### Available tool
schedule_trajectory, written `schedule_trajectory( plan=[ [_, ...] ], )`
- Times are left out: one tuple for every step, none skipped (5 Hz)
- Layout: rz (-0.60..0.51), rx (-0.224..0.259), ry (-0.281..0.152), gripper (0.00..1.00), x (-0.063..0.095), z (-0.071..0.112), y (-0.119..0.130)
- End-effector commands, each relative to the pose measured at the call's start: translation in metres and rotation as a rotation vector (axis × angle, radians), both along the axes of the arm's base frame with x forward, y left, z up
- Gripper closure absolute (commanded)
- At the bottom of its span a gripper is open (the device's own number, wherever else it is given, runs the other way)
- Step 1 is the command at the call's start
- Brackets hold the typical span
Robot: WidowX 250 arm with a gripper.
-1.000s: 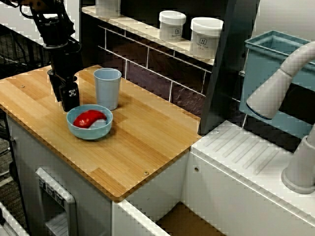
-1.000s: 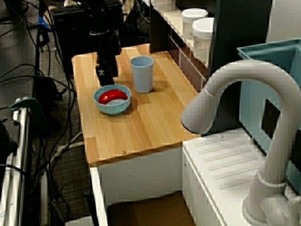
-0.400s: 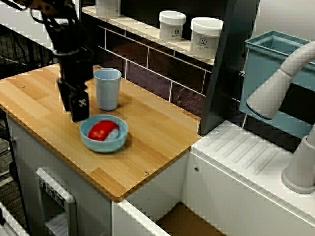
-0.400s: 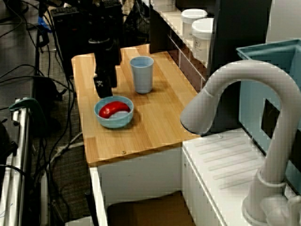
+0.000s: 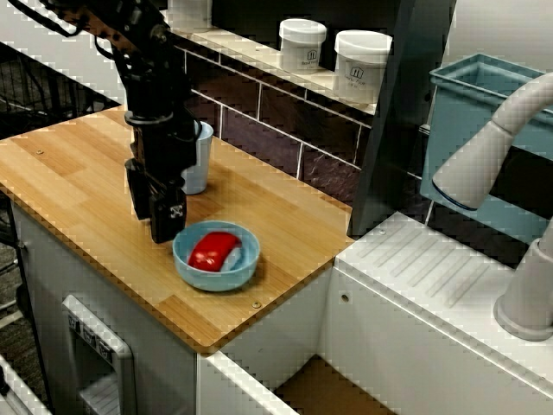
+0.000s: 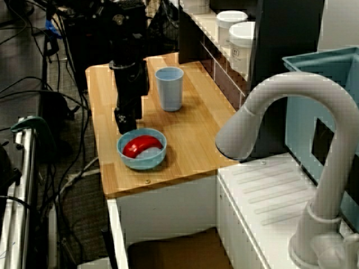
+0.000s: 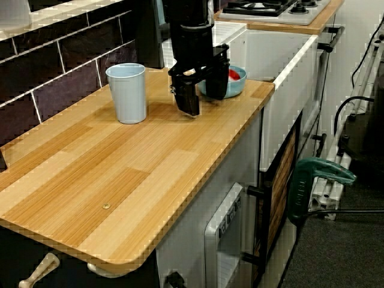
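My black gripper [image 5: 154,226] [image 6: 125,122] [image 7: 203,105] stands upright with its tips low over the wooden counter [image 5: 60,177], fingers apart and nothing between them. It sits right against the left rim of a light blue bowl [image 5: 207,278] [image 6: 141,162] [image 7: 238,89]. A red object [image 5: 206,251] [image 6: 136,147] lies in the bowl beside something white. In the low side view the gripper stands in front of the bowl and hides part of it. A pale blue cup [image 5: 200,164] [image 6: 169,88] [image 7: 127,93] stands upright just behind the arm.
The bowl rests near the counter's front right corner [image 5: 256,304], close to the edge. Two white jars [image 5: 302,43] [image 5: 361,65] stand on the tiled ledge behind. Right of the counter are a white sink with a drainboard [image 5: 432,268], a grey faucet [image 5: 484,156] and a teal bin [image 5: 471,112].
The gripper has travelled right and toward the counter's front, and the bowl has slid ahead of it the same way. The cup has stayed in place.
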State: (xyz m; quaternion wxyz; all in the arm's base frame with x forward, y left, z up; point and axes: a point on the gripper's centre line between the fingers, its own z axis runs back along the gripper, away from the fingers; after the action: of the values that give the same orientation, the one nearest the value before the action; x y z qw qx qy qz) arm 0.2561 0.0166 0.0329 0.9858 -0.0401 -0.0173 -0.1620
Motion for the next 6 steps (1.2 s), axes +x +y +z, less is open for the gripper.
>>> schedule_trajectory(
  plan=[
    [-0.015, -0.003, -0.028, 0.00, -0.003, 0.014, -0.014],
    [-0.011, -0.005, -0.037, 0.00, -0.004, 0.017, -0.007],
    [-0.015, -0.022, -0.053, 0.00, 0.000, 0.028, 0.011],
    [-0.009, -0.042, -0.075, 0.00, 0.003, 0.041, 0.026],
    [-0.058, -0.019, -0.103, 0.00, 0.005, 0.054, 0.032],
    [-0.049, -0.004, -0.117, 0.00, 0.005, 0.056, 0.060]
  ],
)
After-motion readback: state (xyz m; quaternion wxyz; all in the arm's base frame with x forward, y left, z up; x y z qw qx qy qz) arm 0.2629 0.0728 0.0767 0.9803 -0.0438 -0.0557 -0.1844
